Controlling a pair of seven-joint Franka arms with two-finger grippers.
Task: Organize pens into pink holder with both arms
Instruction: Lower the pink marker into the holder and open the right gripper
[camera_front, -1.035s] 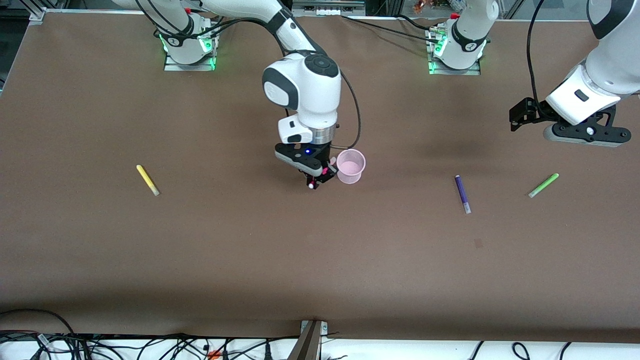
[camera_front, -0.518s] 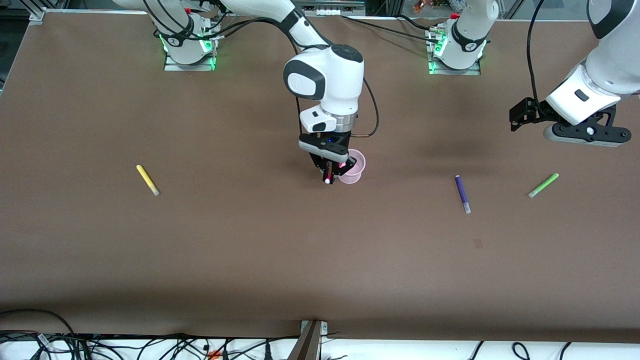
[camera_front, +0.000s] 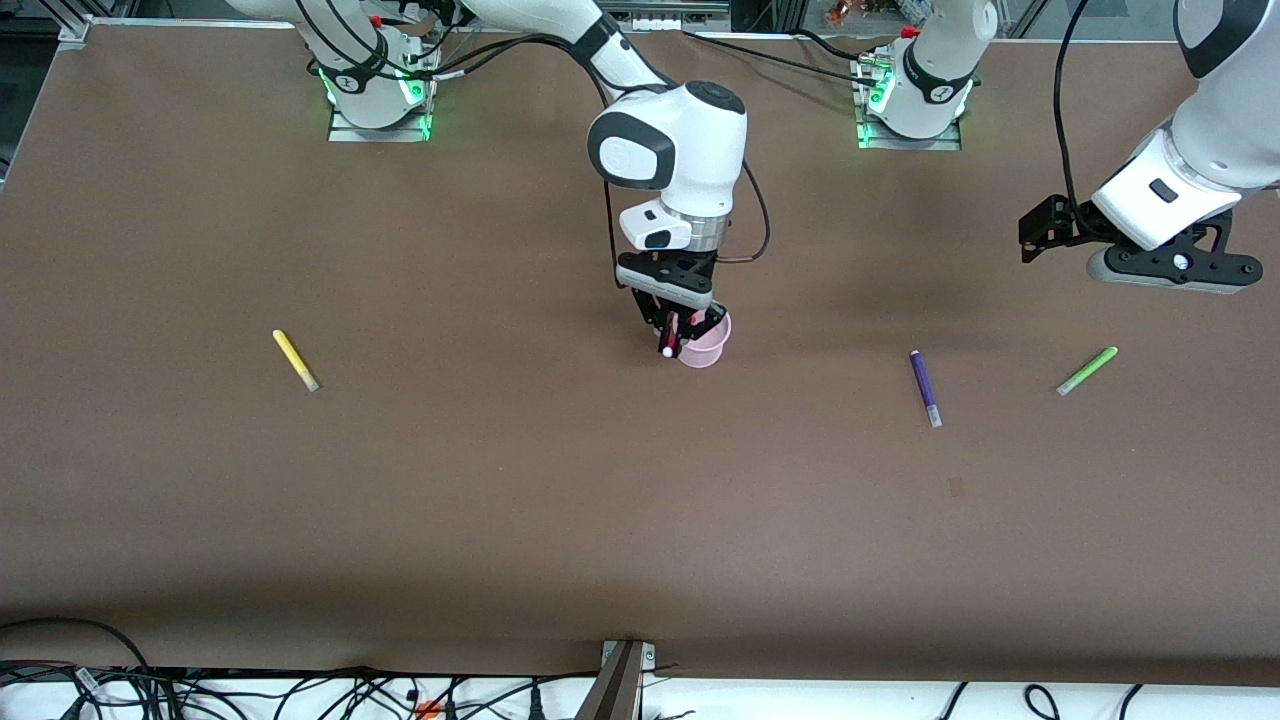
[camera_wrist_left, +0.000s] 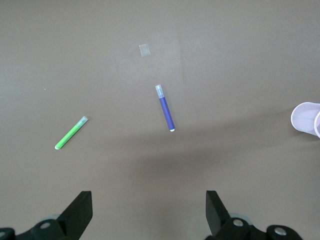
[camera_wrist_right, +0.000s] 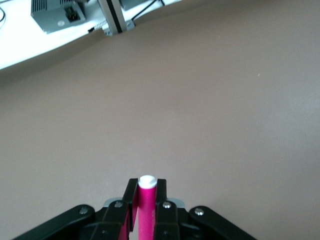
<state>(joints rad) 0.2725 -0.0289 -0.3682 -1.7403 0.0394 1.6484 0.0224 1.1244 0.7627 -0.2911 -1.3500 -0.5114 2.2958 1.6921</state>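
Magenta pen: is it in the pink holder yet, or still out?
Out. The right end effector grips the magenta pen over the pink holder, near its rim; the pen's pale end sticks out past the fingers.

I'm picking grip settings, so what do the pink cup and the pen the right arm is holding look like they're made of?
The small pale-pink cup looks like fine mesh, probably metal, with solid rims: the brown table shows through its wall. The magenta-pink pen, clamped in the right end effector over the cup, looks like smooth, opaque, slightly glossy plastic with a white end, probably hard. The left end effector waits open above the table.
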